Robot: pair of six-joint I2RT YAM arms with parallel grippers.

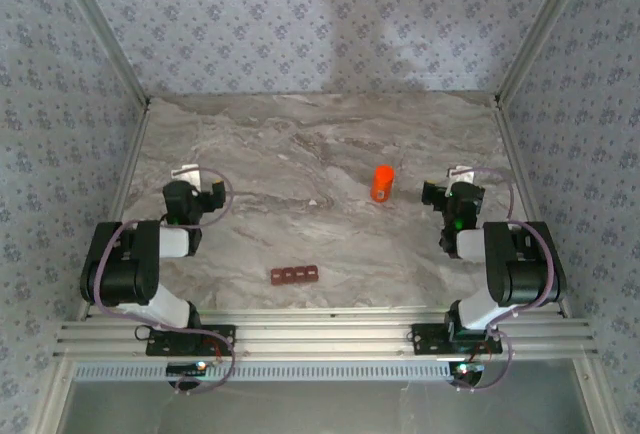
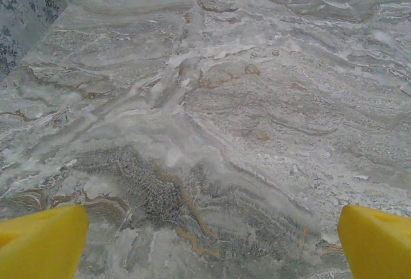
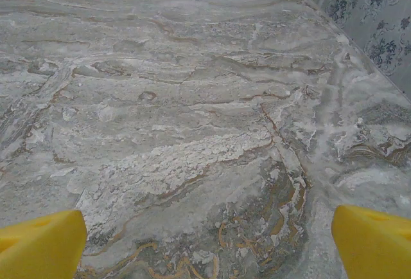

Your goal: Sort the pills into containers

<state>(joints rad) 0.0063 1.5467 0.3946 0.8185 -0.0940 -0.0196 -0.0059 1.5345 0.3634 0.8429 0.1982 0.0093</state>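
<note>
- Near the front edge, between the arms, the containers (image 1: 294, 275) lie flat: four joined red-brown square cells on veined marble table (image 1: 280, 144).
- Orange bottle (image 1: 382, 183) stands upright near right gripper (image 3: 209, 234).
- Left gripper (image 2: 212, 234) and right gape wide, empty.

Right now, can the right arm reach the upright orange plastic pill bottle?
Probably yes: the orange bottle stands just left of the right gripper, whose jaws are open, with bare marble table between them.
</note>
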